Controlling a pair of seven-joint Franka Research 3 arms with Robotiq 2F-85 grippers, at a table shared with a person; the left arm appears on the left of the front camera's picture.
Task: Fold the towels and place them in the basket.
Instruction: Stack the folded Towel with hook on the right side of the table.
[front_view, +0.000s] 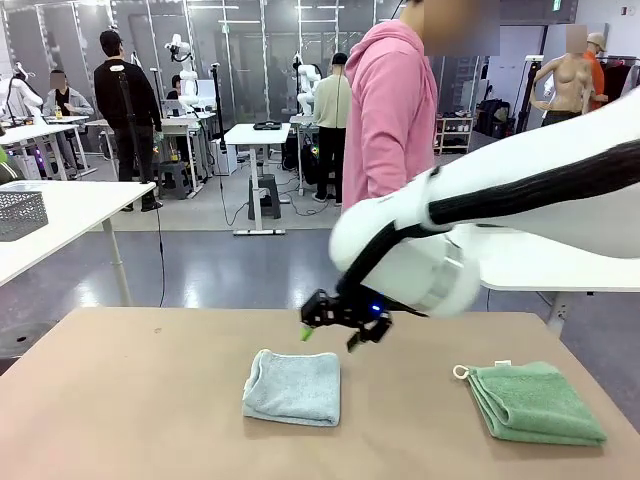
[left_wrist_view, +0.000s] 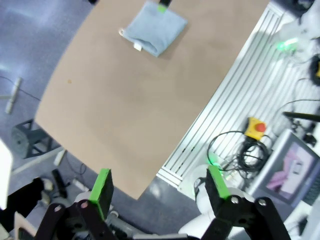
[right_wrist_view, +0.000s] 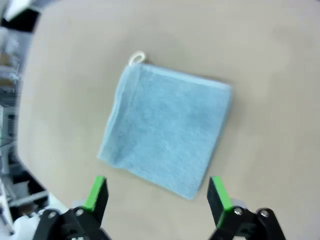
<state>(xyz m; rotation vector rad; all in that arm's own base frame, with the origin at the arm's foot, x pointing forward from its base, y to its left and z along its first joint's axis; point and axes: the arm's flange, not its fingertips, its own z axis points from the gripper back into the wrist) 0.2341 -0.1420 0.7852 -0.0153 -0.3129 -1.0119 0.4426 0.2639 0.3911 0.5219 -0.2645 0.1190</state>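
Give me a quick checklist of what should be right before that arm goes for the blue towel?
1. Right gripper open: ok, jaws wide apart.
2. Right gripper above the blue-grey towel: ok in the right wrist view; still well clear of it.
3. Blue-grey towel folded: ok, a neat square.
4. Green towel folded: ok, lying apart from the blue-grey one.
5. Left gripper out of the way: ok, open, off the table's edge.
6. Basket ready on this table: not ok, none seen there.
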